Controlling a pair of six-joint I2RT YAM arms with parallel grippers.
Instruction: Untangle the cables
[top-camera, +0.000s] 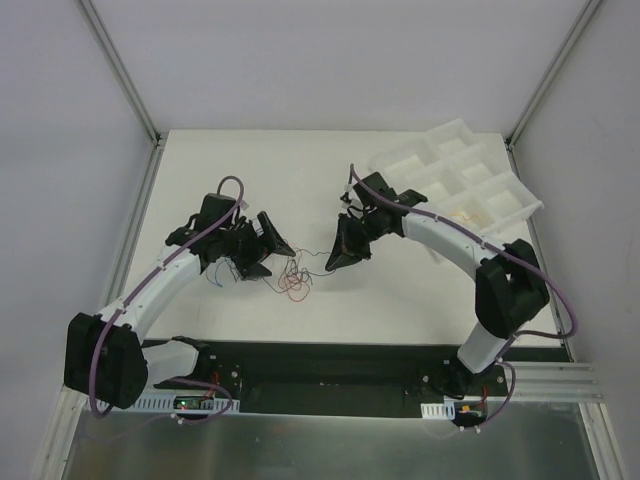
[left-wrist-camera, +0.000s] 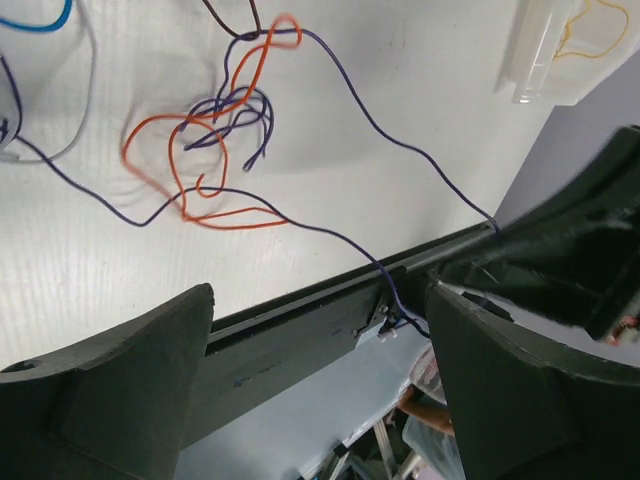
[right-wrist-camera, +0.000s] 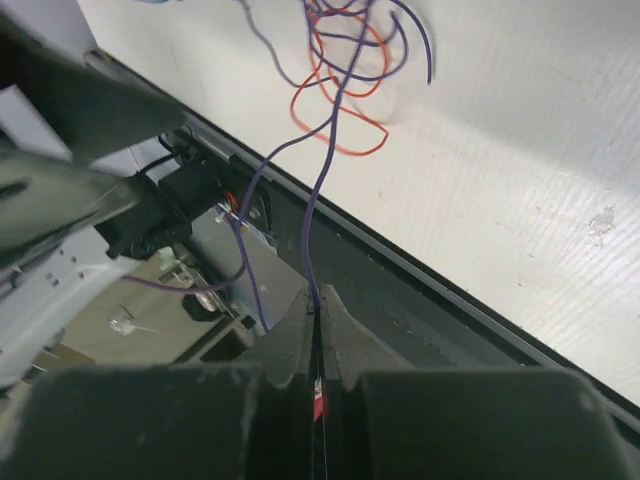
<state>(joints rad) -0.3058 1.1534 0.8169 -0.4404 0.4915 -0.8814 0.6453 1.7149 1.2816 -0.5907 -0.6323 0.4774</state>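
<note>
Right gripper (right-wrist-camera: 318, 300) pinches 1 purple wire (right-wrist-camera: 306, 225) leading straight ahead into the cables (top-camera: 295, 278). Left gripper (left-wrist-camera: 318, 300) is spread wide and empty, just beside them.

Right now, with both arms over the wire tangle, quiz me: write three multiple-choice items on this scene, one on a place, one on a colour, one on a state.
1. Where on the table does the white compartment tray stand?
A) near left corner
B) far right corner
C) between the two grippers

2. What colour is the wire pinched in the right gripper?
A) orange
B) purple-blue
C) green

3. How is the left gripper?
A) open, gripping nothing
B) shut on an orange strand
C) out of every view

Key:
1 B: the top view shows it at the far right edge, beyond the right arm.
2 B: the right wrist view shows a purple-blue strand running into the shut fingers.
3 A: the left wrist view shows the fingers wide apart with nothing clamped.
</note>
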